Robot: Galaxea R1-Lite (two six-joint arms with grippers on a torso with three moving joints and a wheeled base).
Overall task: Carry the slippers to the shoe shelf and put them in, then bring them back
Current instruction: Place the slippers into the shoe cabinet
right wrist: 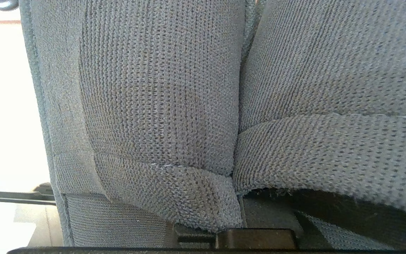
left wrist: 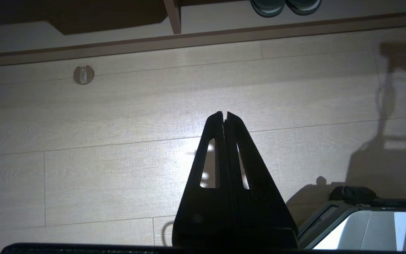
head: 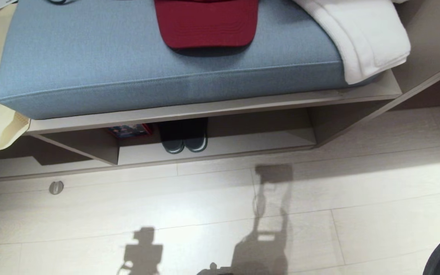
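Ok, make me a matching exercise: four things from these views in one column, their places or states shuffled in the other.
1 red cap
2 white cloth
3 dark shoes
4 left gripper

A shut, over the floor
B middle of the blue cushion
C inside the shoe shelf
D draped over that cushion's right end

Pairs: 1-B, 2-D, 3-C, 4-A
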